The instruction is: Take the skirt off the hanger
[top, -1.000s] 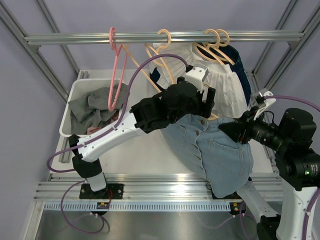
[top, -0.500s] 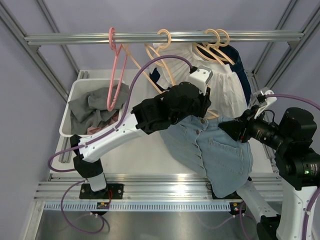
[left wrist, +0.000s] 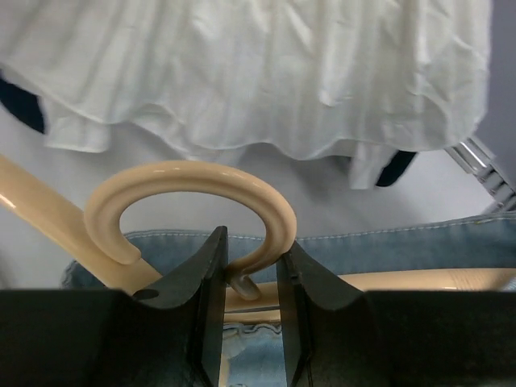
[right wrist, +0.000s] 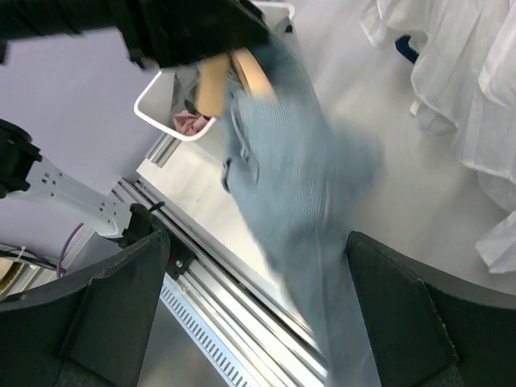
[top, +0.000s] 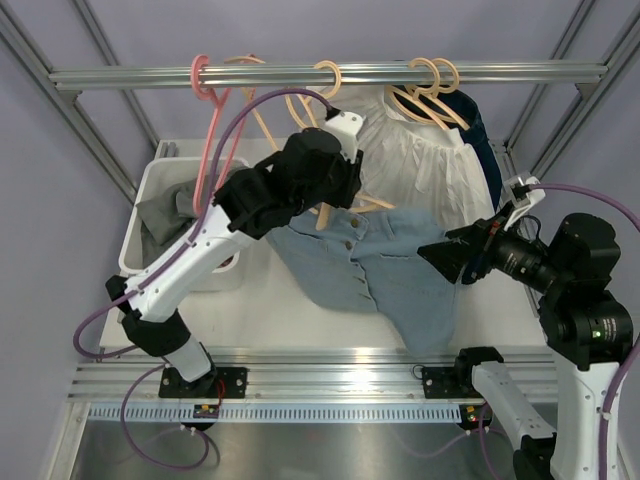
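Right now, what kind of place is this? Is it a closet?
Probably a robot test rig set up like a closet, not a real one: a metal rail with hangers and a white garment, plus a white bin of crumpled clothes.

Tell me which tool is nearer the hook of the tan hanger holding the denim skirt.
Left. The left tool grips the hanger just below its hook; the right tool sits open at the skirt's far edge, well away.

Denim skirt on hanger under L arm; R claw beside.
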{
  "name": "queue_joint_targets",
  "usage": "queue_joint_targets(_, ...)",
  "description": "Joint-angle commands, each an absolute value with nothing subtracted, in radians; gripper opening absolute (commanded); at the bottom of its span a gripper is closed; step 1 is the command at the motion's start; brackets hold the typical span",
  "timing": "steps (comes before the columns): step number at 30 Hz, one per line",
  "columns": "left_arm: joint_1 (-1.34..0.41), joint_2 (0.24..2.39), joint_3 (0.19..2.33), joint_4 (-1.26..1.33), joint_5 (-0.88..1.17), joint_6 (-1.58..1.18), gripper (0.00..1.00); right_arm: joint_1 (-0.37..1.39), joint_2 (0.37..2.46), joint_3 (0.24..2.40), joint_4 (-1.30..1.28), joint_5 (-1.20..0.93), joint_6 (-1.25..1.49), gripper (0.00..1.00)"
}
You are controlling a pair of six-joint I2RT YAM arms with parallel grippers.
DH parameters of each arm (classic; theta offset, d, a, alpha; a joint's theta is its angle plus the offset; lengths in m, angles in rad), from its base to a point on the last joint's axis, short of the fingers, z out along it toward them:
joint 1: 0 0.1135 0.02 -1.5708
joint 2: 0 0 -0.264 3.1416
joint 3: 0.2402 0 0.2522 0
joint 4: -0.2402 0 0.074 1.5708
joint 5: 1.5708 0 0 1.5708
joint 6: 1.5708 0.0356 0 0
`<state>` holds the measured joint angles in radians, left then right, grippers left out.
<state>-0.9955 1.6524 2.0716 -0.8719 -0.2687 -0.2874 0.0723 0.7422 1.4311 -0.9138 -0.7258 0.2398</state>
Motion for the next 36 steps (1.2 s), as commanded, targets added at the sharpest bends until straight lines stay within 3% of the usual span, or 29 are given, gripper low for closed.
queue_joint_targets(1,-0.937,1.542,2.118,-0.788,-0.295,-0.244,0.00,0.080,0.724,1.381,-0.917,-0.772,0.250,1.00)
queue_joint_targets(11,-0.884,1.545,2.155,-0.811,-0.230,-0.250,0.00,0.080,0.683,1.201,-0.813,-0.816,0.201,0.99)
queue_joint_targets(15,-0.884,1.542,2.155,-0.810,-0.227,-0.252,0.00,0.080,0.681,1.178,-0.828,-0.706,0.146,1.00)
queue_joint_targets(33,-0.828,1.546,2.171,-0.805,-0.170,-0.247,0.00,0.080,0.686,1.003,-0.721,-0.583,0.178,0.99)
queue_joint_targets(35,-0.827,1.546,2.168,-0.804,-0.167,-0.248,0.00,0.080,0.689,1.018,-0.710,-0.562,0.179,0.96)
queue_joint_targets(36,-0.825,1.546,2.164,-0.804,-0.164,-0.249,0.00,0.080,0.687,1.026,-0.710,-0.551,0.184,0.89)
